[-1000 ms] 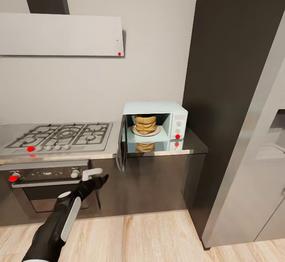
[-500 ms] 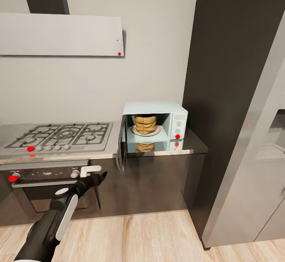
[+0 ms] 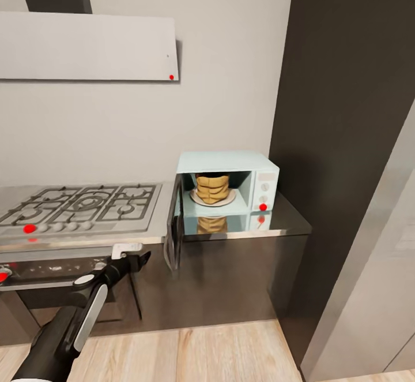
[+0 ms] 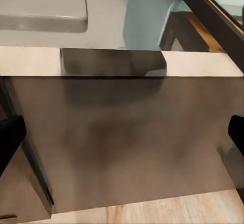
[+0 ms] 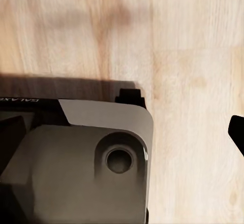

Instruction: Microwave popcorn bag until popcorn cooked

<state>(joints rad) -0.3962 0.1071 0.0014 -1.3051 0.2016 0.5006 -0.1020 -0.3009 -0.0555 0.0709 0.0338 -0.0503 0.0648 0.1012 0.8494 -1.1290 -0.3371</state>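
Note:
The pale blue microwave stands on the dark glossy countertop with its dark glass door swung wide open to the left. Inside, the golden-brown popcorn bag sits upright on a round plate. A red light glows low on the control panel. My left gripper is open and empty, held low in front of the oven, left of the door's edge. In the left wrist view this gripper faces the dark cabinet front, with the microwave door ahead. My right gripper is open and empty, pointing down at the wooden floor.
A steel gas hob lies left of the microwave, above a black built-in oven. A tall dark cabinet rises right of the countertop. A range hood hangs on the wall. The robot's base shows under the right gripper.
The whole view has shifted, so the camera moved and the microwave looks slightly nearer. My left gripper drifted a little left, staying open in front of the oven.

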